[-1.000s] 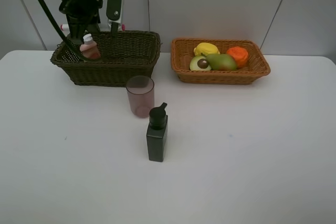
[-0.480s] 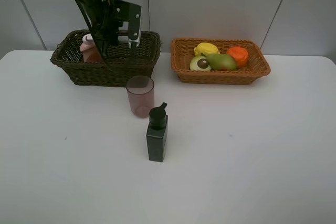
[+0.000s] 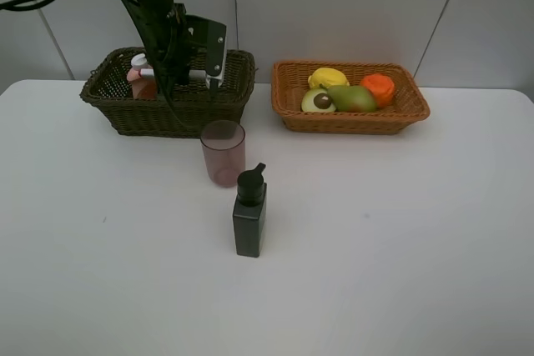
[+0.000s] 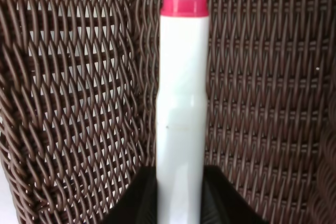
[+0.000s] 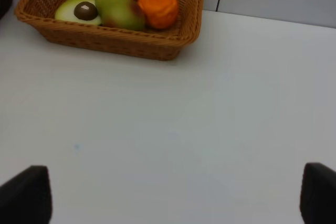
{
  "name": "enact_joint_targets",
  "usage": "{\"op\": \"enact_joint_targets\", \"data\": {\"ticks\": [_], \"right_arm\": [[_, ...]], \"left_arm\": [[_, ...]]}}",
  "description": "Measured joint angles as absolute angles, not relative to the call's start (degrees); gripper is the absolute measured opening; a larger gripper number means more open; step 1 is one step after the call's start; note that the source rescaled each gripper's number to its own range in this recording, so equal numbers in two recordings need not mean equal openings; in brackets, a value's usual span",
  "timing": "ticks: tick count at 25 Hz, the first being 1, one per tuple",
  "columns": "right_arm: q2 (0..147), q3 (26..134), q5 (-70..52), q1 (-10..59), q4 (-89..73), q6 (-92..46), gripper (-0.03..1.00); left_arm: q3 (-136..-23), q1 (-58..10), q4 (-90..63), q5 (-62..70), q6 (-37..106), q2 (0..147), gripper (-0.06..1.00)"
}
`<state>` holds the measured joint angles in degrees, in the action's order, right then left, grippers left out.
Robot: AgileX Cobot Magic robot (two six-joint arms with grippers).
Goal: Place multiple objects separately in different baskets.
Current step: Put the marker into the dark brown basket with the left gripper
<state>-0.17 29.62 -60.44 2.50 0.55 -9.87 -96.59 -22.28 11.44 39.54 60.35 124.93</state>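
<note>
Indoors, white table meets grey wall; left pincer clamps marker, right pincer gapes

Soft, even light falls from above on the white tabletop, bright but without glare. The dark pump bottle and the cup cast only faint, short shadows at their bases. Up close in the left wrist view, the marker is almost washed-out white and slightly soft. The dark basket weave is sharper, with light showing through its gaps, and the left claw is a black blur. The right wrist view renders the tabletop greyer, with the right claw as two unfocused dark fingertips.
</note>
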Motion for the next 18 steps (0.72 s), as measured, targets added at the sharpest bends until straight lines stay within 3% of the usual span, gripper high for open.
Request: {"op": "enact_joint_targets", "data": {"ticks": [12, 14, 18], "right_arm": [[-0.2, 29.6, -60.4, 2.5, 0.6, -9.9, 1.00], [-0.2, 29.6, -60.4, 2.5, 0.6, -9.9, 1.00], [-0.2, 29.6, -60.4, 2.5, 0.6, -9.9, 1.00]], "left_arm": [[-96.6, -22.3, 11.4, 39.3, 60.3, 124.9, 0.21], [-96.6, -22.3, 11.4, 39.3, 60.3, 124.9, 0.30], [-96.6, -22.3, 11.4, 37.9, 60.3, 124.9, 0.76]]}}
